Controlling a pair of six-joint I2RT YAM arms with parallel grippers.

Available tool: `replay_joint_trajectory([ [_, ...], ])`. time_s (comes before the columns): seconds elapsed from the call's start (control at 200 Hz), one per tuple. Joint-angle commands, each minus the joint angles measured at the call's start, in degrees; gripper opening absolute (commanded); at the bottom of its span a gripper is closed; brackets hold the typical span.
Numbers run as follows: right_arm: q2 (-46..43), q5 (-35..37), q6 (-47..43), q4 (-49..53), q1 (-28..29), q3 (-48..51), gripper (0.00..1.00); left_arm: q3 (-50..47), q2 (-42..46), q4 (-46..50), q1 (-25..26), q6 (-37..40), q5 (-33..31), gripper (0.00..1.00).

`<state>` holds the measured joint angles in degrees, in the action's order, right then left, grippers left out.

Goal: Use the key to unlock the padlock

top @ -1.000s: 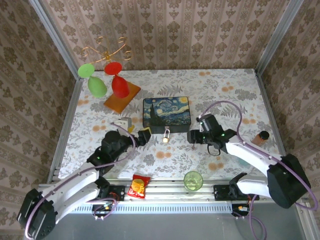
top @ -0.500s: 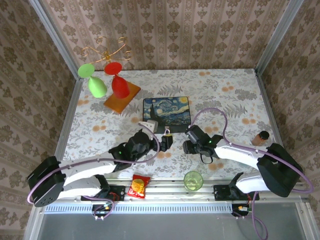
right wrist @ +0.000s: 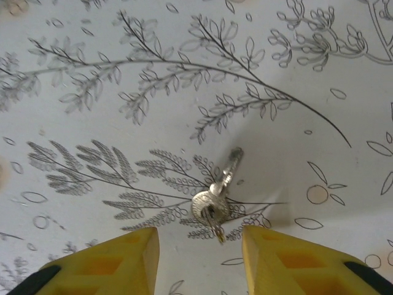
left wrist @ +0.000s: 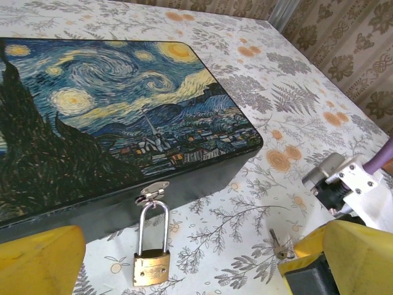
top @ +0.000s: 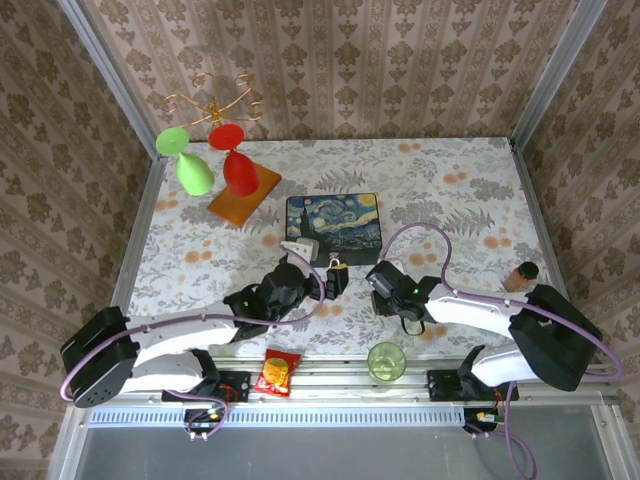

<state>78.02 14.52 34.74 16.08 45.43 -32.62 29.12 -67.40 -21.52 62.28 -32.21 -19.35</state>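
On floral tablecloth [right wrist: 73, 49], small silver key [right wrist: 216, 196] lies ungripped between parted jaws of right gripper [right wrist: 199, 258]. Brass-gold padlock [left wrist: 151, 261] hangs on painted box [left wrist: 92, 123]; left gripper [left wrist: 184, 267] spread wide. Key pickup: next, pinch its head.

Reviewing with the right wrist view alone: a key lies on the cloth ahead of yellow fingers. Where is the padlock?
Observer: The padlock hangs by its shackle from the clasp on the front of the painted box.
Operator: Is the left gripper holding it?
Observer: No. The left gripper is open, facing the padlock without touching it.
Operator: Is the shackle shut?
Observer: It looks shut, both legs in the brass body.
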Motion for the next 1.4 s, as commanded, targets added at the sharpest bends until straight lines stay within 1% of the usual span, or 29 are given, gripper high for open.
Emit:
replay_joint_trajectory([
  [0.0,1.3,2.4,1.0,0.5,0.3,0.9,0.36,-1.2,1.8,-1.6,0.5,-0.3,-2.2,1.00],
  [0.05,1.3,2.4,0.9,0.5,0.5,0.7,0.33,-1.2,2.0,-1.4,0.6,-0.2,-2.3,1.00],
  [0.09,3.2,2.9,0.9,0.5,0.8,0.4,0.33,-1.3,2.2,-1.3,0.6,-0.1,-2.4,1.00],
  [0.27,4.1,3.5,0.7,-1.0,1.3,-0.1,0.32,-2.2,2.5,-3.2,0.6,0.2,-1.9,1.00],
  [0.48,6.5,5.2,-0.9,-1.5,1.2,-1.6,0.30,-2.8,3.6,-2.9,0.6,0.8,-1.7,1.00],
  [0.61,7.5,4.7,-1.7,-2.9,1.1,-2.3,0.26,-3.6,4.7,-2.7,0.6,1.2,-2.2,1.00],
  [0.7,7.9,5.2,-2.1,-1.7,1.1,-3.4,0.16,-3.6,5.1,-1.9,0.6,1.6,-2.3,1.00],
  [0.785,7.5,5.5,-2.6,-1.1,1.1,-3.8,0.13,-4.0,5.2,-1.8,0.6,1.5,-2.4,1.00],
  [0.81,7.4,5.7,-2.6,-0.8,1.1,-4.0,0.10,-4.1,5.2,-1.9,0.6,1.5,-2.2,1.00],
  [0.845,7.0,5.9,-2.7,-0.3,1.1,-4.3,0.07,-4.3,5.0,-2.3,0.6,1.7,-2.0,1.00],
  [0.9,6.1,5.8,-2.6,0.7,1.1,-4.6,0.05,-4.4,4.7,-2.8,0.6,2.4,-1.4,1.00],
  [0.945,4.9,5.6,-2.5,1.7,1.2,-4.6,0.01,-4.3,4.5,-2.8,0.5,2.9,-0.9,1.00],
  [1.04,2.1,5.5,-2.6,3.8,1.2,-4.4,0.00,-3.7,4.4,-2.4,0.5,3.5,-0.4,1.00],
  [1.135,-3.7,4.7,-4.7,5.4,1.2,-4.2,0.00,-2.5,4.6,-0.5,0.3,3.4,-0.3,1.00],
  [1.245,-10.3,2.5,-8.3,6.2,1.1,-4.1,0.00,-0.2,5.2,3.5,-0.7,-0.3,0.8,1.00],
  [1.335,-15.9,-1.6,-13.1,3.9,1.1,-3.2,0.00,1.8,5.7,7.2,-2.3,-6.4,3.7,1.00],
  [1.395,-19.2,-4.4,-16.5,1.9,1.1,-2.2,0.00,2.5,6.4,8.0,-3.5,-9.9,5.9,1.00],
])
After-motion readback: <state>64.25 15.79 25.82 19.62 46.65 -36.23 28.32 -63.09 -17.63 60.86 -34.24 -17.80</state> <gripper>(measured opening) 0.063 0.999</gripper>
